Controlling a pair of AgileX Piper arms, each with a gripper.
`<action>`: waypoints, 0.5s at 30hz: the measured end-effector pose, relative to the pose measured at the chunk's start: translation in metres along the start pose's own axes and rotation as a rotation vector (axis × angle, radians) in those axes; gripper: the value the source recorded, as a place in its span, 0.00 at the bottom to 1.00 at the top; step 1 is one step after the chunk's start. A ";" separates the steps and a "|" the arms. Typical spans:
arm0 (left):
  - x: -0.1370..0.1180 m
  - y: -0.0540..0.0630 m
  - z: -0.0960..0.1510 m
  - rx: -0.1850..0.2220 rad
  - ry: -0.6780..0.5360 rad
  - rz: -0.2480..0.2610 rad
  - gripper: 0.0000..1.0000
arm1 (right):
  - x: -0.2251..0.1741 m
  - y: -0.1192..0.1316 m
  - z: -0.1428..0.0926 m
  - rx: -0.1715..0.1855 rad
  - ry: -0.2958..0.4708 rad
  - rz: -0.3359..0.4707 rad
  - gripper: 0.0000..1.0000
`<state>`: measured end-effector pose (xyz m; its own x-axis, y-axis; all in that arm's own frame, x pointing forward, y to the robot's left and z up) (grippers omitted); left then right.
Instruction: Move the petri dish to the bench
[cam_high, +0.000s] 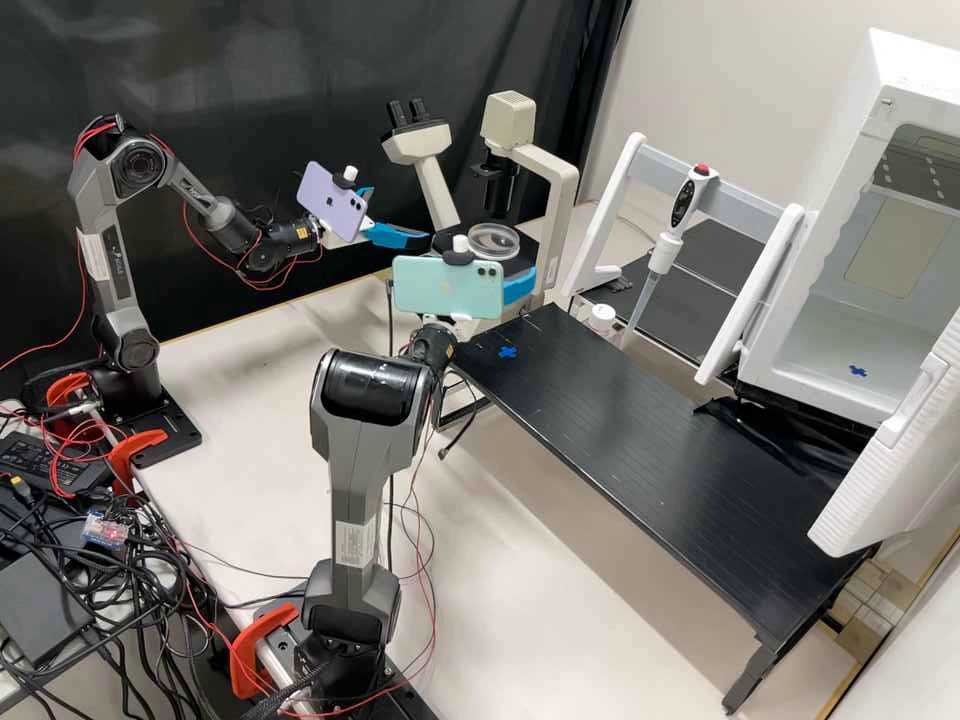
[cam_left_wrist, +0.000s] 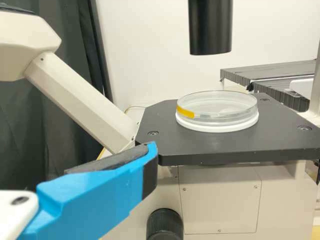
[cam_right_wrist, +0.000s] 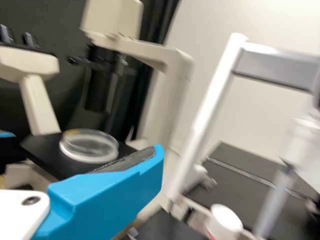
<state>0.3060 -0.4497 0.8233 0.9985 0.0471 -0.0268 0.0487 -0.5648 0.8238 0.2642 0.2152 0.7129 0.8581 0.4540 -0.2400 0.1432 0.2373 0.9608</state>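
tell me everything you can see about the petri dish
The petri dish is round, shallow and see-through, like clear plastic or glass, with a yellow strip on its side wall and a white ring around its foot. It sits upright and level on the microscope's flat black stage, below a black cylinder that hangs clear of it. Only the stage visibly touches it. Whether it holds anything, I cannot tell.

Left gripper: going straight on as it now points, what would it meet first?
Probably the near edge of the microscope stage; depth and height are hard to judge, so it might clear that and meet the petri dish instead.
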 end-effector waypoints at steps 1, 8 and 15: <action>0.000 0.000 0.000 0.000 0.000 0.000 1.00 | 0.007 -0.002 -0.005 -0.010 0.009 -0.006 1.00; 0.000 0.000 0.000 0.000 0.000 0.000 1.00 | 0.048 -0.006 -0.018 -0.035 0.001 -0.035 1.00; 0.000 0.000 0.000 0.000 0.000 0.000 1.00 | 0.096 -0.009 -0.025 -0.052 -0.037 -0.082 1.00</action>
<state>0.3060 -0.4497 0.8233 0.9985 0.0471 -0.0268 0.0487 -0.5648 0.8238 0.3332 0.2785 0.6778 0.8621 0.3997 -0.3115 0.1889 0.3169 0.9295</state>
